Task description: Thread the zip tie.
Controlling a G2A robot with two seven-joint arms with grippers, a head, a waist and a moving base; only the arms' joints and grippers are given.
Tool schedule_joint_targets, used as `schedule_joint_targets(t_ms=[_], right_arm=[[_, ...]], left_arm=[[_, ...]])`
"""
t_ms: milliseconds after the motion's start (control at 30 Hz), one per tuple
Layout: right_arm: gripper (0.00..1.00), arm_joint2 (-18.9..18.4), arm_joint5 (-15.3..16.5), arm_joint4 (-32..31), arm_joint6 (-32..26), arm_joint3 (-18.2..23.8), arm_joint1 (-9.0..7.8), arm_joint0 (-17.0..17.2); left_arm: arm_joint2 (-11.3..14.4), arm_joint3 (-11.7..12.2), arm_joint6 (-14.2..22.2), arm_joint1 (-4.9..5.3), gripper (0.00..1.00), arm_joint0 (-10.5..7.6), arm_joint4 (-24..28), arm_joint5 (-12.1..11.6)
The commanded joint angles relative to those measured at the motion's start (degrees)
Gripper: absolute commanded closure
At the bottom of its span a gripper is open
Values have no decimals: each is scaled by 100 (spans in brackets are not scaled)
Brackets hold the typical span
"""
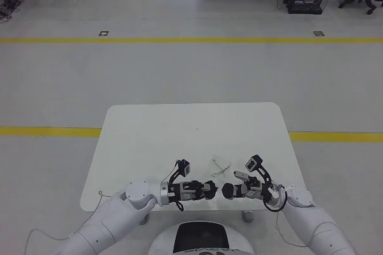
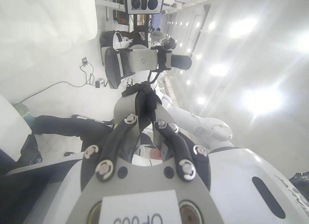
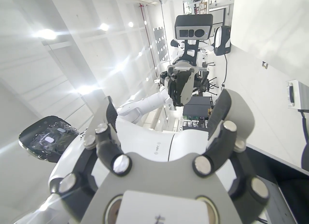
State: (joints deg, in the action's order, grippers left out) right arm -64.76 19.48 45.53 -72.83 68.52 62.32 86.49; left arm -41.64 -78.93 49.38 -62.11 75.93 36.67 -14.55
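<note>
- Zip tie (image 1: 221, 163) is seen lying flat on the table (image 1: 147, 140), just beyond both grippers and touched by neither, so threading is judged not yet begun.
- The left gripper (image 1: 213, 189) is held over the table's near edge, its fingers (image 2: 144, 104) pressed together; something black and strap-like can be made out between their tips.
- The right gripper (image 1: 226, 190) is turned to face it, close by, with its fingers (image 3: 221, 106) spread wide and nothing held.
- A pickup of the tie is judged to be needed first, with one end taken by each gripper.
</note>
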Motion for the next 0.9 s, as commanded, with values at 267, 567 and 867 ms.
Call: schedule_joint_targets(t_ms=[267,567,867], right_arm=[[0,0,0,0,0,0,0,0],[0,0,0,0,0,0,0,0],[0,0,0,0,0,0,0,0]], left_arm=[[-681,-306,-793,61,100,314,-831,-493],[-1184,-521,-764,-10,100,681,-992,-493],[-1173,-477,-972,-21,100,651,-1113,-493]])
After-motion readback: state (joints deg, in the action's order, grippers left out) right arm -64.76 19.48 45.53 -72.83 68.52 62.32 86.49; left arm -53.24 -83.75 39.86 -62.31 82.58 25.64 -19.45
